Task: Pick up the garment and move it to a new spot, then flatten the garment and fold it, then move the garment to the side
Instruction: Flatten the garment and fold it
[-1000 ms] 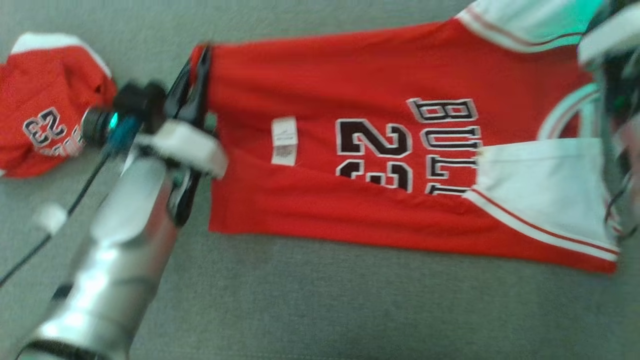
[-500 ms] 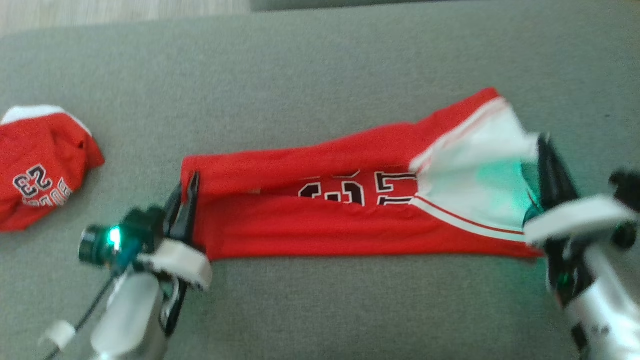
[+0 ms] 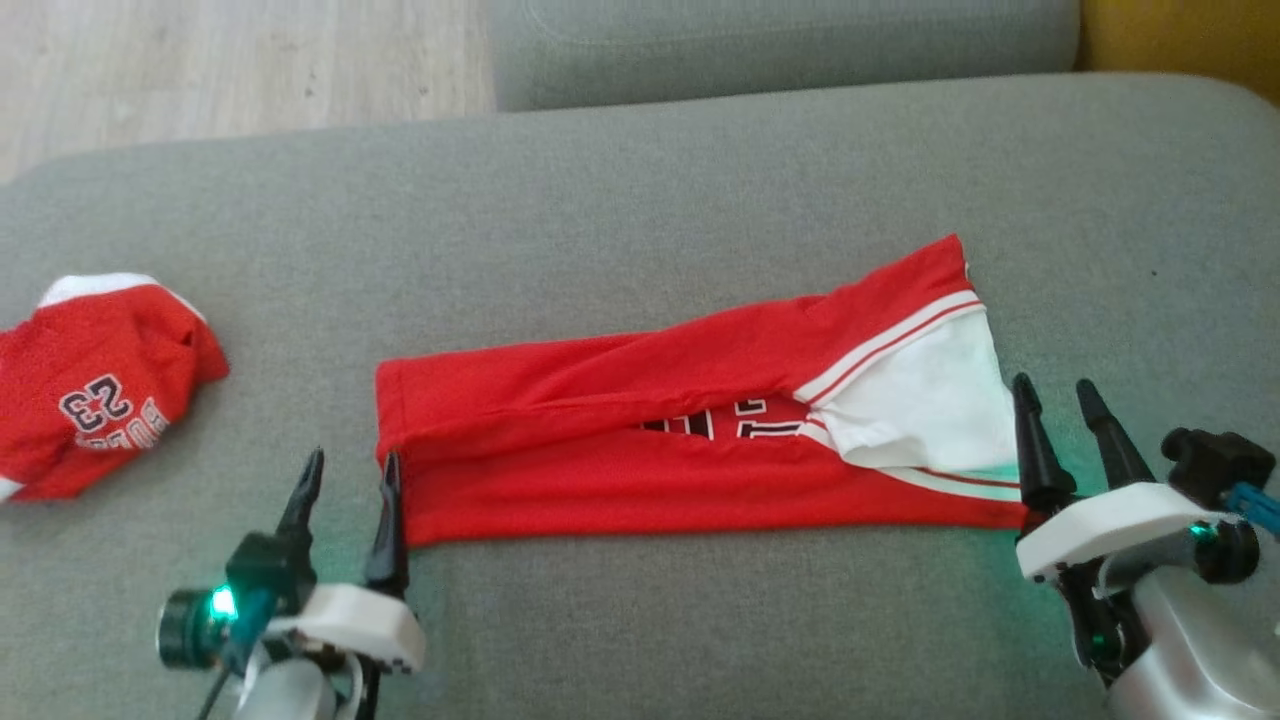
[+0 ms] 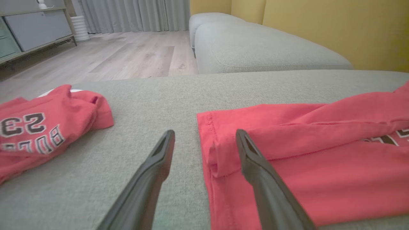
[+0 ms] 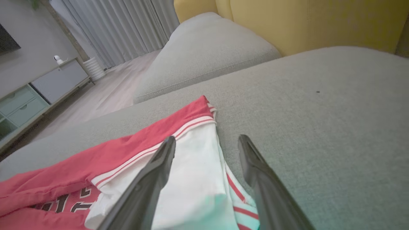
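A red jersey (image 3: 640, 440) with white sleeve panels and black lettering lies folded lengthwise on the grey sofa cushion (image 3: 640, 200), its top and bottom sides folded in toward the middle. My left gripper (image 3: 347, 472) is open at the jersey's left hem (image 4: 211, 150), one finger over the cloth edge, nothing held. At the white sleeve end (image 5: 195, 179) on the right, my right gripper (image 3: 1052, 396) stands open just beside the fabric, empty.
A second red jersey (image 3: 90, 385) marked 23 lies crumpled at the cushion's left edge. Another grey cushion (image 3: 780, 40) sits behind, with wooden floor (image 3: 230, 60) to the far left and a yellow sofa backrest to the right.
The jersey's upper side has been folded down to the middle on the cushion. Both grippers have let go and opened, drawing back toward me. The camera has tilted up.
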You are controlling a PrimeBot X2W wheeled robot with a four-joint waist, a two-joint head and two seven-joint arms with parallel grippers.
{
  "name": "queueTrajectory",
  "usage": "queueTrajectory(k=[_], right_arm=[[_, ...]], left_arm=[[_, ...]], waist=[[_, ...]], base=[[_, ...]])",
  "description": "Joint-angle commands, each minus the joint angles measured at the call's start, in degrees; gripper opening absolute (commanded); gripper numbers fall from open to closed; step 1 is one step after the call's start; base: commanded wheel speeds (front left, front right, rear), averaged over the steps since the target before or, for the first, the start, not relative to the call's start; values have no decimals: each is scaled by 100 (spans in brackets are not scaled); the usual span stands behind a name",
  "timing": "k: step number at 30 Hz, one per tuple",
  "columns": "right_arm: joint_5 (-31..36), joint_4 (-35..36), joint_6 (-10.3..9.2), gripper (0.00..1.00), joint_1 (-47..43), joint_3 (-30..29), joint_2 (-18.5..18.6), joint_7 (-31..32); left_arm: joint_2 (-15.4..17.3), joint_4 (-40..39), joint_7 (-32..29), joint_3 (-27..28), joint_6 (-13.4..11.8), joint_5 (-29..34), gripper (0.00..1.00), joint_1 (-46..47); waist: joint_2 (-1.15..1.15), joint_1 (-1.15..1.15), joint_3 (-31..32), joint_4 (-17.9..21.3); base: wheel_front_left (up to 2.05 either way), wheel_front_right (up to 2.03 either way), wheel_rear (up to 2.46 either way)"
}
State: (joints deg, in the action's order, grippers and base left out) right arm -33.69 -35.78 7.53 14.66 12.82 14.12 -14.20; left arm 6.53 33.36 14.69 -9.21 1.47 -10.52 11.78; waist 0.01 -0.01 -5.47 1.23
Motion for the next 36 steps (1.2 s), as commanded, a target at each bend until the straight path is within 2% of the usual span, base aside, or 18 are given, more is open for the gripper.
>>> queueTrajectory(k=[1,8,15,23,31,36], right_arm=[[333,175,-4,100,197,-20,-43,-76],[1372,158,-4,100,-32,-436,-433,-78],[1634,-50,-4,100,-212,-676,-721,-79],[1779,-420,-4,100,137,-706,-643,-77],[2169,-1438,-4,100,1078,-997,-380,114],[2240,-2115,-4,100,1340,-1063,-435,371]], left_arm=[[27,-244,30,288,-27,54,100,-9],[-233,-786,30,359,42,313,100,-544],[-348,-1097,30,413,35,252,100,-928],[-363,-1162,30,268,57,153,100,-874],[-364,-1044,30,-191,-14,-136,100,-584],[-365,-999,30,-362,-86,-236,100,-453]], waist=[[-1,1,108,-54],[-1,1,444,-256],[-1,1,534,-368],[-1,1,269,-385],[-1,1,-208,-518],[-1,1,-386,-622]], base=[[0,0,0],[0,0,0],[0,0,0],[0,0,0],[0,0,0],[0,0,0]])
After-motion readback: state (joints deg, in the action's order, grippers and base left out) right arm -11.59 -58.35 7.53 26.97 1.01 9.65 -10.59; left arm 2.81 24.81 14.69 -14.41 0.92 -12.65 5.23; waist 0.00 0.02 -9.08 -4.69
